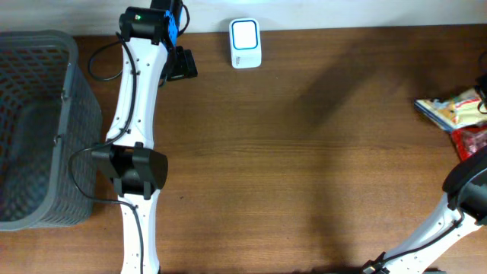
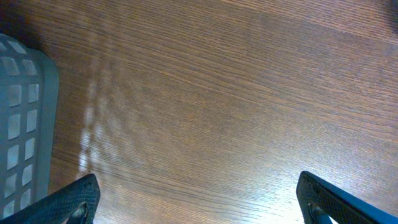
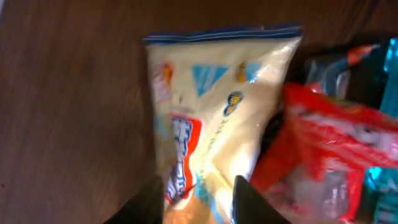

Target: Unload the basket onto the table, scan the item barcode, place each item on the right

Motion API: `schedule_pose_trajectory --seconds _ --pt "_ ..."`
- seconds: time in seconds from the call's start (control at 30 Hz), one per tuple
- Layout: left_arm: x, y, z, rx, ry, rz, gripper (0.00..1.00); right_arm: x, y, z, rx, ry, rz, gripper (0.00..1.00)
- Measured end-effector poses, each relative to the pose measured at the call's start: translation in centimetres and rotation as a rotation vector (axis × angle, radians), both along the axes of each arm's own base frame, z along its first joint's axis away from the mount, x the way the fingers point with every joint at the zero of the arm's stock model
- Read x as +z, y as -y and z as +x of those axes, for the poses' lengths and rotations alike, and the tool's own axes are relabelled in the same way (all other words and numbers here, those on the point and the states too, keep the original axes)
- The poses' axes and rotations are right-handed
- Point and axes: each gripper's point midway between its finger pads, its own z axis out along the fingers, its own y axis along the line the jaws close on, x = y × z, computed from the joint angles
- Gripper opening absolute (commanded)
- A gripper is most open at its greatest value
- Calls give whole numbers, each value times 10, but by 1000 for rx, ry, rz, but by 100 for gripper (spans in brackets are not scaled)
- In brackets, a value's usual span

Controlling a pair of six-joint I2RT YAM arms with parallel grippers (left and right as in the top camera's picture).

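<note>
While the yellow snack bag [image 3: 217, 106] lies at the right edge of the table [image 1: 304, 152], touching a red packet [image 3: 336, 143] and well apart from the white scanner [image 1: 245, 43], the pick-up step is judged to be in hand. The right gripper [image 3: 198, 190] is set over the bag's lower end, jaws parted on either side, nothing pinched. The left gripper [image 2: 198, 186] is spread wide beside the grey basket [image 2: 25, 124]. Next, the bag must be clamped, then carried barcode-first to the scanner
</note>
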Motion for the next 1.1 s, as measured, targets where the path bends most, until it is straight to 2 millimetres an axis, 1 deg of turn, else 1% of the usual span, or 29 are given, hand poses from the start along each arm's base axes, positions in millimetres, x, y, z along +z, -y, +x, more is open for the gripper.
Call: schedule_pose_trajectory --seconds 0.03,0.1,0.13,0.17,0.2,0.23,0.27,0.3,0.37,0.4,0.43,0.47,0.5,0.53,0.6,0.63,0.67,0.7,0.73,0.77,0.83,0.87,0.93,1.0,1.1 --pt "0 0 0 0 0 0 99 -2 -2 -3 6 -15 7 62" --pt "0 0 0 0 0 0 99 -5 -5 -12 0 -47 30 67" --pt "0 0 0 0 0 0 99 -6 -8 -17 0 -65 42 73" --pt "0 0 0 0 0 0 99 0 -8 -23 -5 -69 46 77" --pt "0 0 0 0 -1 0 99 11 -11 -31 -6 -72 46 81" --pt "0 0 0 0 0 0 99 16 -11 -33 -2 -72 41 86" --pt "0 0 0 0 0 0 99 56 -19 -44 1 -34 9 93" --pt "0 0 0 0 0 0 99 78 -30 -56 6 -30 8 98" --pt "0 0 0 0 0 0 99 134 -53 -78 25 38 -25 98" --pt "0 0 0 0 1 0 99 162 -73 -89 54 88 -25 98" --pt "0 0 0 0 -1 0 99 177 -85 -96 80 116 -24 98" --pt "0 0 0 0 1 0 99 201 -117 -109 143 149 -15 99" --pt "0 0 0 0 0 0 99 209 -131 -115 175 159 -12 98" --pt "0 0 0 0 -1 1 99 218 -154 -125 235 156 -8 98" --pt "0 0 0 0 0 0 99 238 -213 -143 413 162 -19 98" --pt "0 0 0 0 0 0 99 249 -235 -151 479 190 -40 98" --pt "0 0 0 0 0 0 99 254 -253 -156 533 210 -50 98" --pt "0 0 0 0 0 0 99 260 -285 -170 628 240 -52 98" --pt "0 0 0 0 1 0 99 263 -309 -184 707 267 -53 98" --pt "0 0 0 0 0 0 99 261 -330 -199 778 281 -53 98" --pt "0 0 0 0 0 0 99 244 -358 -225 889 256 -13 98" --pt "0 0 0 0 -1 0 99 228 -367 -238 931 216 20 98" --pt "0 0 0 0 0 0 99 205 -375 -250 965 146 63 98" --pt "0 0 0 -1 0 0 99 189 -376 -252 967 90 93 98" --pt "0 0 0 0 0 0 99 182 -376 -247 965 60 109 98"
